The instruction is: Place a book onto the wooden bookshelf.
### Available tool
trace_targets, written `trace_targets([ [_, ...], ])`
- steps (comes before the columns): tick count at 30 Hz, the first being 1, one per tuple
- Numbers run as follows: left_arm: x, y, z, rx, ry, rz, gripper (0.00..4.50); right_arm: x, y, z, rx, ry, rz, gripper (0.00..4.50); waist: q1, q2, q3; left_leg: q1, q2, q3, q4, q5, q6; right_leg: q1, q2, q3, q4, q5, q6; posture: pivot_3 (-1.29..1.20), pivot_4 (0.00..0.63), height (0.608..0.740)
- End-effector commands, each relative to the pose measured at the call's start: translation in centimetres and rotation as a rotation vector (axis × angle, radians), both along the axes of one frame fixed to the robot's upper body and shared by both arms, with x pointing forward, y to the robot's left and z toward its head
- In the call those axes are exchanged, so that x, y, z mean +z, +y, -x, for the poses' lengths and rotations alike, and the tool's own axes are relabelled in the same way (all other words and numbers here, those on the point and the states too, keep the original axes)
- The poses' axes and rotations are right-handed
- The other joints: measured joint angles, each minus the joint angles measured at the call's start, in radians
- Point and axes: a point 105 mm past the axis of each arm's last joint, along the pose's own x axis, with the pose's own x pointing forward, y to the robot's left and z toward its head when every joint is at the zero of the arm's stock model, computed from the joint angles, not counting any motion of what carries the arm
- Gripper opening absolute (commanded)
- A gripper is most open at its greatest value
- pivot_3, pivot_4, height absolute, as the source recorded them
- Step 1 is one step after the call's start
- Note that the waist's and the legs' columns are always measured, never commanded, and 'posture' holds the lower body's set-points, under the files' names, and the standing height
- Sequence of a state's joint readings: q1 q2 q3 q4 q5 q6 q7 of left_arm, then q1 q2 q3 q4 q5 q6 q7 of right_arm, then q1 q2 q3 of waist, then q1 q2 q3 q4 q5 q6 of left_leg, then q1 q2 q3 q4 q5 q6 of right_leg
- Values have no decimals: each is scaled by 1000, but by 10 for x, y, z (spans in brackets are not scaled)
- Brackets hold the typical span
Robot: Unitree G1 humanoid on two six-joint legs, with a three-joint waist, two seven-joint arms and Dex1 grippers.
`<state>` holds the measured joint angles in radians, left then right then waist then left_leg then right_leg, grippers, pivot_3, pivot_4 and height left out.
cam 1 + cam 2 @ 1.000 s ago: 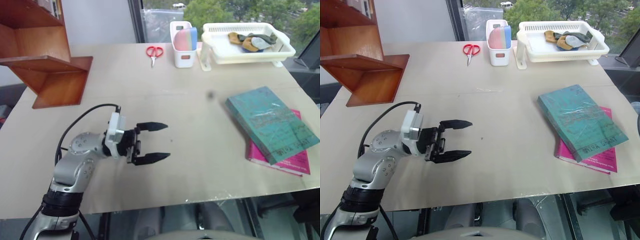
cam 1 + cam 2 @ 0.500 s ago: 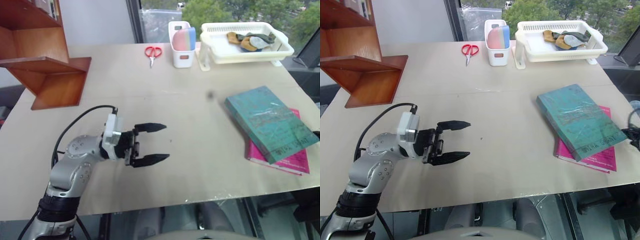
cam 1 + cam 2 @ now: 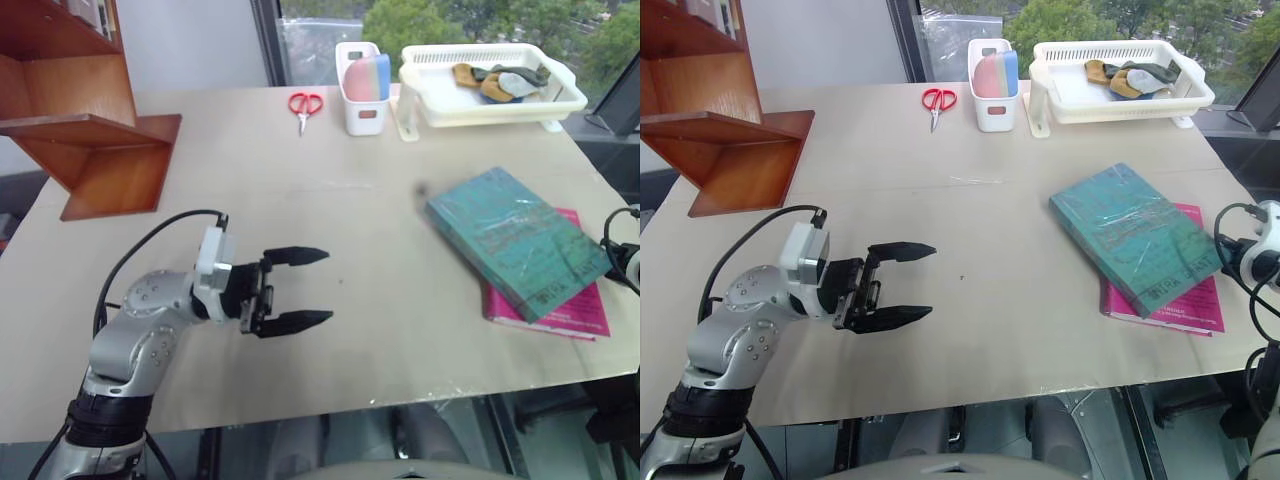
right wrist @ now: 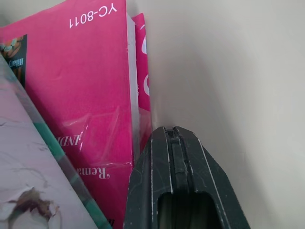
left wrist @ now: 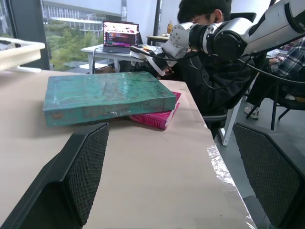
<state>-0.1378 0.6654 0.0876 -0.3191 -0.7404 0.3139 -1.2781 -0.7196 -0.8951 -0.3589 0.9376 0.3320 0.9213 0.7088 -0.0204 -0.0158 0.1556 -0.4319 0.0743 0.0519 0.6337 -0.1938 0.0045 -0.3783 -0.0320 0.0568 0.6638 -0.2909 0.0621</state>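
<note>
The right gripper (image 4: 178,143) has its two black fingers pressed together, tips meeting with no gap. The tips sit low over the pale table (image 4: 238,71), just beside the pink book (image 4: 90,81); contact cannot be confirmed. The pink book lies flat, cover up, its white page edge showing along the side nearest the fingers (printed "YC-8011" near one corner). The teal book (image 4: 28,191) lies on top of the pink one, overlapping it at a slant, its mottled cover wrapped in clear film.

The pink book (image 4: 90,95) reads "YC-8011", and perhaps "Rema" lower down
</note>
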Motion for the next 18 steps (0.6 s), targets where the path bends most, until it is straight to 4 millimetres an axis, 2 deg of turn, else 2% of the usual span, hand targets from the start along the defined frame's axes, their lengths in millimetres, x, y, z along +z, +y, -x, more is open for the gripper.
trace_targets([
  [1, 12, 1, 5, 1, -60, 6, 4500, -4, 25, -5, 80, 6, -67, 47, -2, 0, 0, 0, 0, 0, 0, 0, 0, 0, 0, 0, 0, 0, 0, 0, 150, 740],
  [8, 12, 0, 6, 8, -62, 10, 4500, -14, 72, -6, 185, 20, -158, 47, -18, -2, -1, 0, 1, -1, 0, 0, 0, 0, 1, 0, 0, 0, 0, 0, 150, 740],
  [18, 11, -1, 4, 6, -57, 1, 4500, -16, 144, -4, 315, 10, -242, 47, -24, -3, -2, 1, 3, -1, 0, 0, 0, 0, 3, 0, 2, 0, 0, 0, 150, 740],
])
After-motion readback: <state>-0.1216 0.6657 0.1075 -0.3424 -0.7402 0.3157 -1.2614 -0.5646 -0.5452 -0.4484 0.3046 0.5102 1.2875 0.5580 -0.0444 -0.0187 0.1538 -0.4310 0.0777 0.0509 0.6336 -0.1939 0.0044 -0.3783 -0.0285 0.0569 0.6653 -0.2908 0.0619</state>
